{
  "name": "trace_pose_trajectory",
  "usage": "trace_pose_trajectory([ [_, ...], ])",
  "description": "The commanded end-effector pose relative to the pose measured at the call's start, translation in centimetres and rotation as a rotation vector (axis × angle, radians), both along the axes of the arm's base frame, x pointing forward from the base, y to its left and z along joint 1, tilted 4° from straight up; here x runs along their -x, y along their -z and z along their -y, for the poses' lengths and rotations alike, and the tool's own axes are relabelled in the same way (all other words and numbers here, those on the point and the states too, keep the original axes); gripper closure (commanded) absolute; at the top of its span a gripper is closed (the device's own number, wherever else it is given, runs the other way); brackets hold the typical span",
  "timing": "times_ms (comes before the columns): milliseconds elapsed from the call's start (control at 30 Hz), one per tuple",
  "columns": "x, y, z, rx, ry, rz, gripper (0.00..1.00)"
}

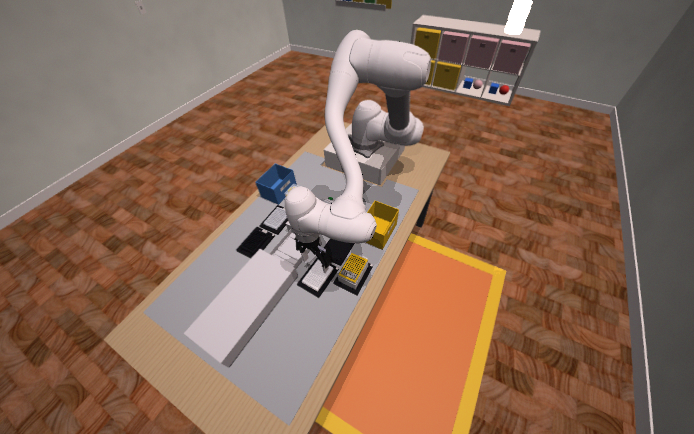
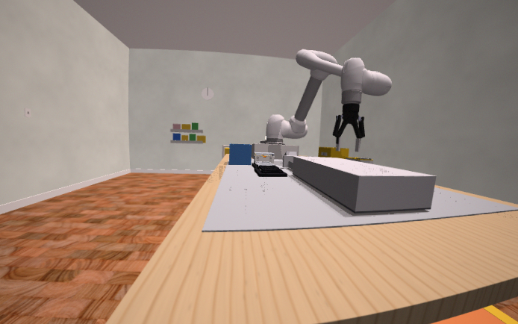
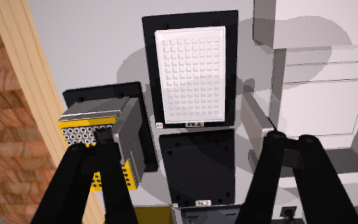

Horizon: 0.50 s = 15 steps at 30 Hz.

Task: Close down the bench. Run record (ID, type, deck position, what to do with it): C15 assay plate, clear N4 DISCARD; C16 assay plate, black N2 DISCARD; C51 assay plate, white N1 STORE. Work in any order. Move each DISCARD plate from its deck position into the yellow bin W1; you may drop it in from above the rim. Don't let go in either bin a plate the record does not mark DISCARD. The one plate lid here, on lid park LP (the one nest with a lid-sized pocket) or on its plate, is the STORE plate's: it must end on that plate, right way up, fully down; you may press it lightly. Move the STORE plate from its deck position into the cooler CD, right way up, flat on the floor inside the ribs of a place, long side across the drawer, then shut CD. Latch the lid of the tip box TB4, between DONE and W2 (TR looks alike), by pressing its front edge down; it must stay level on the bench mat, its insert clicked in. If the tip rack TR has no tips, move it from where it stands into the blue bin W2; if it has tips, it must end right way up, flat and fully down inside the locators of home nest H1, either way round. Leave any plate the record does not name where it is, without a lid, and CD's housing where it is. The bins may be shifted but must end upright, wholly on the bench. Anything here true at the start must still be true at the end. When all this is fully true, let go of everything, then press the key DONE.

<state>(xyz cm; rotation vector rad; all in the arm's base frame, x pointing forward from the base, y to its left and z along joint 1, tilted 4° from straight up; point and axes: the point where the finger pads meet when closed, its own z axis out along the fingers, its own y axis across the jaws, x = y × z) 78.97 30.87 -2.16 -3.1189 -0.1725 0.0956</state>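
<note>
My gripper (image 3: 190, 108) hangs above the white plate (image 3: 194, 74) w/ jaws apart, nothing between them; tip rack (image 3: 98, 140) just beside, yellow bin (image 1: 383, 222) near.

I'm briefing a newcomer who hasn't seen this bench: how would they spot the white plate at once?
Find the long grey box lying on the bench mat. Just beside its end nearer the arm, the white plate sits on a black nest. Its neighbour there is a tip rack with a yellow top; the plate is flat, white, with a grid of wells.
</note>
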Motion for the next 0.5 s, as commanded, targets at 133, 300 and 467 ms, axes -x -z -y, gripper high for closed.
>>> trace_pose_trajectory([
  [133,-0.2,-1.2,0.0,0.000,0.001,0.002,0.34],
  [300,-0.2,-1.9,0.0,0.000,0.001,0.002,0.34],
  [467,-0.3,-2.6,0.0,0.000,0.001,0.002,0.34],
])
